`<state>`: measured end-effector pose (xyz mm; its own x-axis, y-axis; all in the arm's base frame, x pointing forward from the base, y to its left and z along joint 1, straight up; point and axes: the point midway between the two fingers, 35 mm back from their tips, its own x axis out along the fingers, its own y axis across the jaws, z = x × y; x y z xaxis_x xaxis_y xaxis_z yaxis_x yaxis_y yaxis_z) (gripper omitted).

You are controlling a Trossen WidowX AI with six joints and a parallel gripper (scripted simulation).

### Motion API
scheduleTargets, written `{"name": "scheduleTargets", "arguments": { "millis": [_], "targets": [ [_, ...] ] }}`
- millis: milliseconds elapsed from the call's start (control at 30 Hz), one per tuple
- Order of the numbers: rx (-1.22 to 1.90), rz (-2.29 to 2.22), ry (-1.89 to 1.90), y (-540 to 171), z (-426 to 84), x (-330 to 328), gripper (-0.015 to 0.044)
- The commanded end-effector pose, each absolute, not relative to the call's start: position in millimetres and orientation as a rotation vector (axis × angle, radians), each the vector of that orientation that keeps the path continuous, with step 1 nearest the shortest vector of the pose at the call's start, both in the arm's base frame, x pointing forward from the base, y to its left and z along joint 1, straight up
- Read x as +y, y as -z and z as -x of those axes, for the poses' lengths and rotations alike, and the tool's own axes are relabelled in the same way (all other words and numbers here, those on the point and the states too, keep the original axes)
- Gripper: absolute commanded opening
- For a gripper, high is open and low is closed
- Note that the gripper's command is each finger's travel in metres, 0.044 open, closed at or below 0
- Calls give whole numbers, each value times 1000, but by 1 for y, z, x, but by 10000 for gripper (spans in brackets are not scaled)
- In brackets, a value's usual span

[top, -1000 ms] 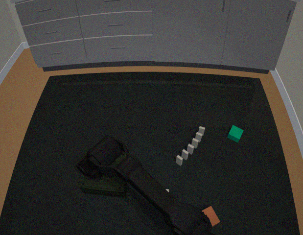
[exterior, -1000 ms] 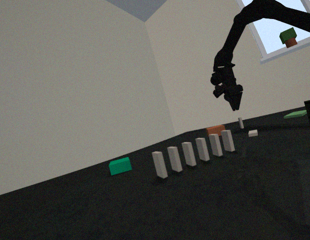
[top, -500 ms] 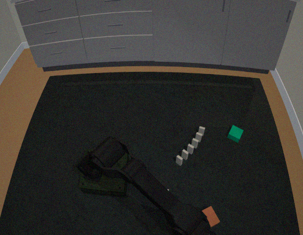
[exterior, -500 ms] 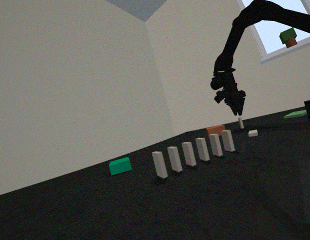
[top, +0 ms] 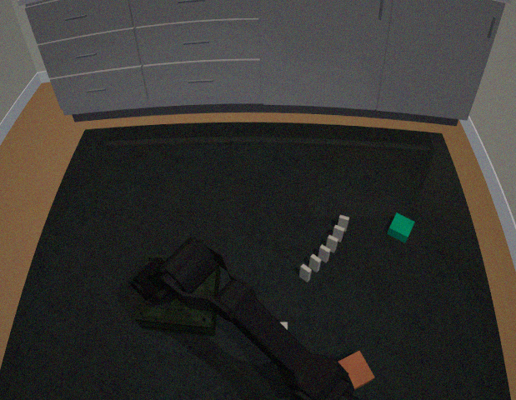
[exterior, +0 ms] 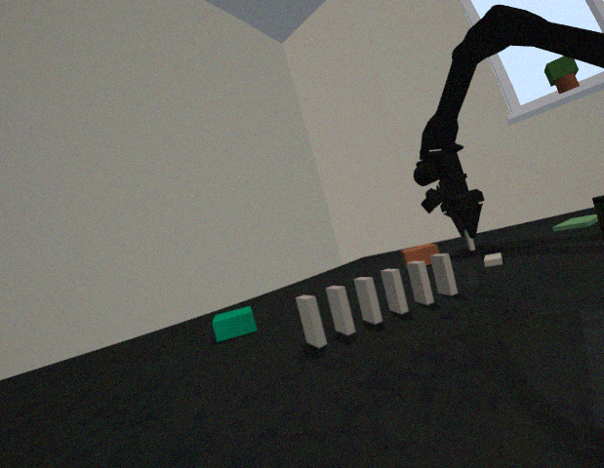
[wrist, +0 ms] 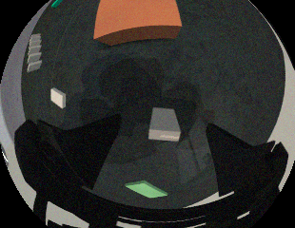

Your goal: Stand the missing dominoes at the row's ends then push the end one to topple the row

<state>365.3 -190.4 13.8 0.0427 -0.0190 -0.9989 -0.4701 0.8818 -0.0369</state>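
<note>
Several pale dominoes stand upright in a slanted, evenly spaced row, from the end domino (top: 305,273) (exterior: 444,274) (wrist: 34,66) nearer the arm to the far end domino (top: 343,222) (exterior: 310,321). A loose domino (exterior: 470,244) (wrist: 164,135) stands upright, apart from the row; the arm hides it in the top view. My gripper (exterior: 468,234) (wrist: 166,123) is open, low over this domino, with a finger on either side in the wrist view and nothing gripped. Another loose domino (top: 284,326) (exterior: 493,259) (wrist: 58,98) lies flat nearby, partly behind the arm in the top view.
An orange block (top: 358,370) (exterior: 419,253) (wrist: 138,19) lies near the gripper. A teal block (top: 401,227) (exterior: 234,324) (wrist: 56,3) lies beyond the row's far end. A flat light green piece (exterior: 575,222) (wrist: 146,189) lies toward the arm's base.
</note>
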Motion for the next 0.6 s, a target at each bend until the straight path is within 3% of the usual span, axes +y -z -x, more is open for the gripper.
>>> {"name": "scheduleTargets", "arguments": {
  "millis": [0, 33, 433, 567],
  "targets": [
    [1510, 406, -369, -6, -363, -190, 440],
    [1510, 406, -369, -6, -363, -190, 440],
    [1510, 406, -369, -6, -363, -190, 125],
    [1510, 406, -369, -6, -363, -190, 107]
  ]
}}
